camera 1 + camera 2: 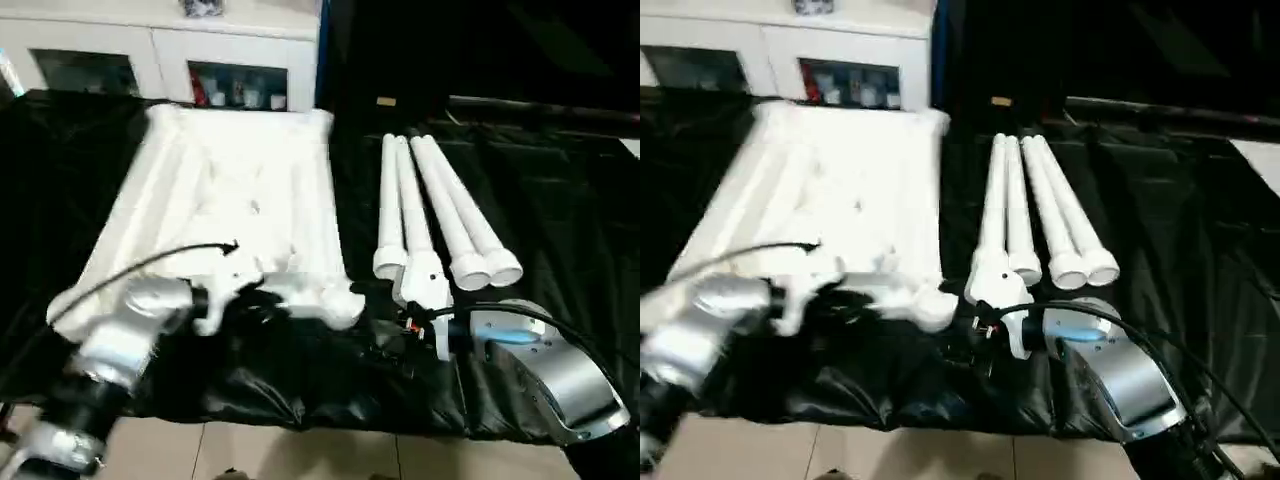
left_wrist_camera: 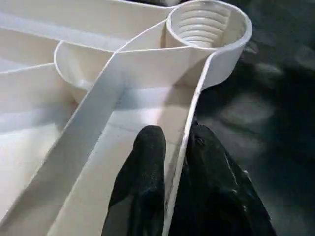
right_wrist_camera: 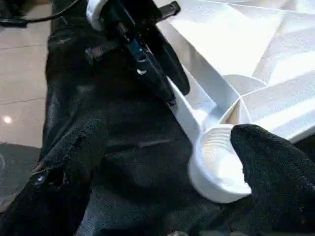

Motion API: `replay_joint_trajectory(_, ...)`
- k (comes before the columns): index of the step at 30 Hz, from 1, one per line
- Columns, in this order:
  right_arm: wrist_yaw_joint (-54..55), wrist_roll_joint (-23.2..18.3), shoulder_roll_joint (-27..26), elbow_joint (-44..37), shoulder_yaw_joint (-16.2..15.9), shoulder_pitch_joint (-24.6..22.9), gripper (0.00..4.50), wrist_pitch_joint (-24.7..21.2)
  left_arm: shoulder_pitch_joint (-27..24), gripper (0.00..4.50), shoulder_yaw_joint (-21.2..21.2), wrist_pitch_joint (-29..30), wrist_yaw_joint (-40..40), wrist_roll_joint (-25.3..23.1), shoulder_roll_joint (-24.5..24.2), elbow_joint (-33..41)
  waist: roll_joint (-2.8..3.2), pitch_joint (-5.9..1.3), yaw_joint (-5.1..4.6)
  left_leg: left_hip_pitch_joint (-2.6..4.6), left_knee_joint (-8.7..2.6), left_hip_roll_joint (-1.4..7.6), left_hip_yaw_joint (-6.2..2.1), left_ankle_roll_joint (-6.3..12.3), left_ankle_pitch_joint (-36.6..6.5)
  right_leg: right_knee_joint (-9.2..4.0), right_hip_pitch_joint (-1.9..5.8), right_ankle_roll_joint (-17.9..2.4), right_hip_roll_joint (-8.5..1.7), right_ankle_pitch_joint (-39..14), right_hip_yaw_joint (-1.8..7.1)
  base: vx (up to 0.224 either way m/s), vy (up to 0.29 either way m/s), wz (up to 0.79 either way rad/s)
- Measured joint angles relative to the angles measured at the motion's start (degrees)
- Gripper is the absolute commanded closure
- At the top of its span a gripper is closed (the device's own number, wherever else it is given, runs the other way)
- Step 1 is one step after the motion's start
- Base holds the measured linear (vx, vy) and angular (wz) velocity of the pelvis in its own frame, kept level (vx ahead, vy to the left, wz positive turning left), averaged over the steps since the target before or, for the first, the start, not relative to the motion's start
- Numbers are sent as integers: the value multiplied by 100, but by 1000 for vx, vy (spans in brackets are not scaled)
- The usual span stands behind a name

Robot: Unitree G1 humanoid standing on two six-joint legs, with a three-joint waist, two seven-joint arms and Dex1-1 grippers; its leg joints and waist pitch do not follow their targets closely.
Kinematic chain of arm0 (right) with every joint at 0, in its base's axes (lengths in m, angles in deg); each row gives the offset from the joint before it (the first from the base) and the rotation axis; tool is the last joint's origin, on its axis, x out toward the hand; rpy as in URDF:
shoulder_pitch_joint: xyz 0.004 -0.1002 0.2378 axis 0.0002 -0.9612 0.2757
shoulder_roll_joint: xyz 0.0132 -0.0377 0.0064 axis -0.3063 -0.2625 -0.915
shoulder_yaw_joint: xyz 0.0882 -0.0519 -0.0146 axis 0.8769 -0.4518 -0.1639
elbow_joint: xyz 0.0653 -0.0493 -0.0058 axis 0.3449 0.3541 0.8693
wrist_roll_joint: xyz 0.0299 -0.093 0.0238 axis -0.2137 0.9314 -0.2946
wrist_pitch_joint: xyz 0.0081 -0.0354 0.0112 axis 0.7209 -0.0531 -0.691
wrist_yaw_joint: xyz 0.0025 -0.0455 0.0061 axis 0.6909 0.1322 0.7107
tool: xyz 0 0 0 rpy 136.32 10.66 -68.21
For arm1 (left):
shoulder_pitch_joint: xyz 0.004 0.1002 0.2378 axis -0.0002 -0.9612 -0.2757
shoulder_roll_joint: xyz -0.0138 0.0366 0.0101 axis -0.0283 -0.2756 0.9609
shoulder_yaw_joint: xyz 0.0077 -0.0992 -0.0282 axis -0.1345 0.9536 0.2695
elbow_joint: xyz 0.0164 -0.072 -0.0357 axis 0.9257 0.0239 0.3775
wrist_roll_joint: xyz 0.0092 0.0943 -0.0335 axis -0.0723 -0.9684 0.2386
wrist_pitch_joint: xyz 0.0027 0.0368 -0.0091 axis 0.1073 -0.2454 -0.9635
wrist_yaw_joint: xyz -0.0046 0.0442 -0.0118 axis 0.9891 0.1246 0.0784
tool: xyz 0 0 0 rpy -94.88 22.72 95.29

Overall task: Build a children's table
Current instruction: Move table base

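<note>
The white top [image 1: 240, 190] lies ribbed side up on the black-covered table [image 1: 560, 200], four legs [image 1: 440, 210] side by side to its right. The left wrist view shows the left tool [image 2: 178, 162] pinching the top's near rim beside a threaded corner socket [image 2: 206, 24]. The right wrist view shows the right tool [image 3: 162, 172] spread wide around that corner.

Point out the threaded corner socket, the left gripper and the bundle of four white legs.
Threaded corner socket [image 2: 206, 22], left wrist view: on its ribbed inner wall.
Left gripper [image 2: 179, 157], left wrist view: midway between fingertips, at the tabletop's rim wall.
Four white legs [image 1: 432, 205], left eye view: mid-shaft of an inner leg.
</note>
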Motion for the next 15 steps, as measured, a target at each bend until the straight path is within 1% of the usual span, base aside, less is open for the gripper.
replay_joint_trajectory(2, 23, 12, -1, 0, 8, -9, 0, 0, -192, 395, 71, 177, -344, -87, 136, 319, 0, 1, -46, -5, 0, 4, 0, 0, 0, -1, -1, 0, 4, 0, 0, 0, 0, 0)
replay_joint_trajectory(6, 55, 29, -17, 0, 8, -7, 0, 0, -425, 395, 142, 534, -754, -118, 212, 756, -4, 2, -98, -7, 0, 10, 0, 0, 0, -3, -2, -1, 11, -1, 0, 0, 0, 0)
replay_joint_trajectory(10, 61, 34, -49, 2, 6, 4, 0, 0, -554, 395, 164, 1015, -1014, -198, 217, 1148, -9, 2, -96, -6, 0, 11, 0, 0, 0, -5, -4, -1, 11, -1, 0, 0, 0, 0)
replay_joint_trajectory(15, 110, 37, -60, 11, 6, 46, 0, 0, -771, 395, 286, 1385, -1207, -207, 216, 1541, -21, 2, -96, -6, 0, 12, -1, 0, 0, -7, -5, -1, 12, -1, -1, 0, 0, 0)
